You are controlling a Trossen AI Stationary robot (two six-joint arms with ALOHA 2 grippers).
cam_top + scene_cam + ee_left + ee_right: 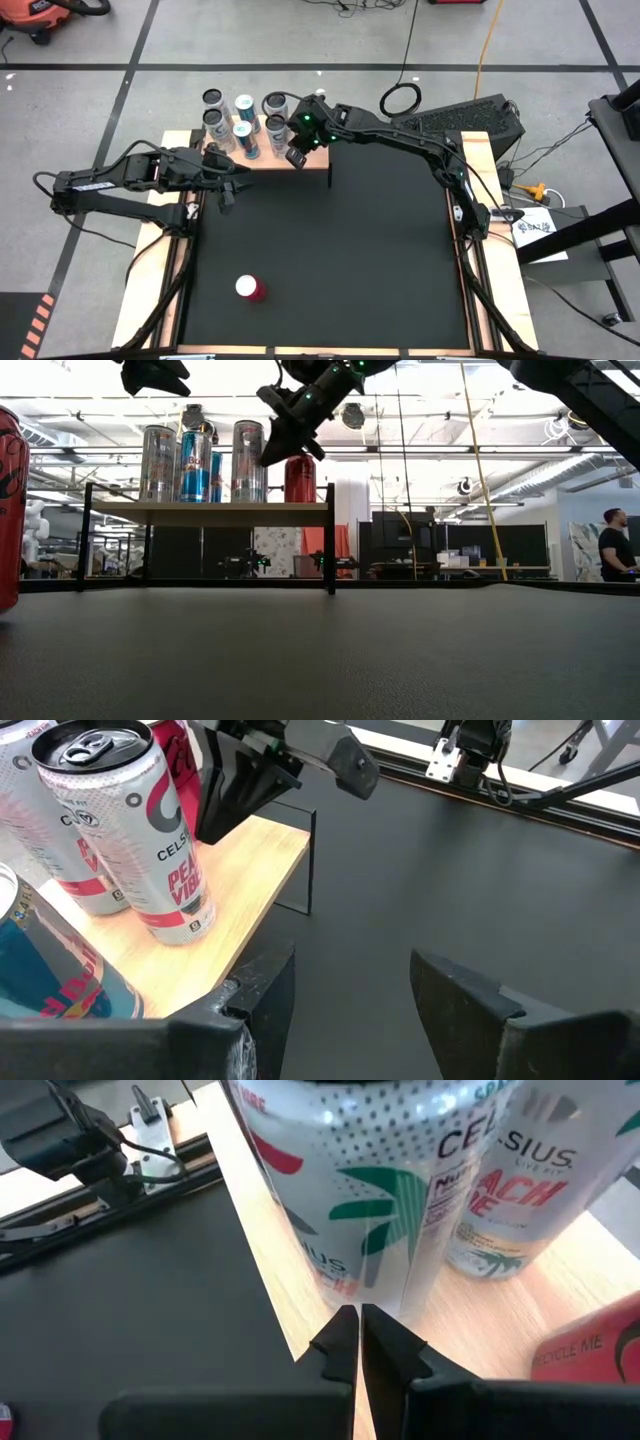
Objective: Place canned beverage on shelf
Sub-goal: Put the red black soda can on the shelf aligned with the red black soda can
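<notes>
The shelf (268, 162) stands at the table's far left and carries several upright cans (243, 128), white, blue and red (299, 478). One more red can (248, 288) stands upright on the black table near the front edge and shows at the low view's left edge (8, 510). My right gripper (358, 1332) is shut. It hovers over the shelf's right front part (297, 155), with its tips just before a white can with a green palm print (370, 1210). My left gripper (350, 975) waits open at the shelf's left front corner (225, 188), with nothing between its fingers. My right gripper points slanting down from the table's right toward the lower wall of the palm-print can (372, 1285), which stands on the shelf. I cannot tell whether the shut tips touch the can.
Pale wooden strips and metal rails (470, 250) edge the black table. Open mat (340, 250) spreads between the shelf and the front red can. Cables and a black case (460, 115) lie beyond the far edge. In the low view a person (612, 550) stands far off.
</notes>
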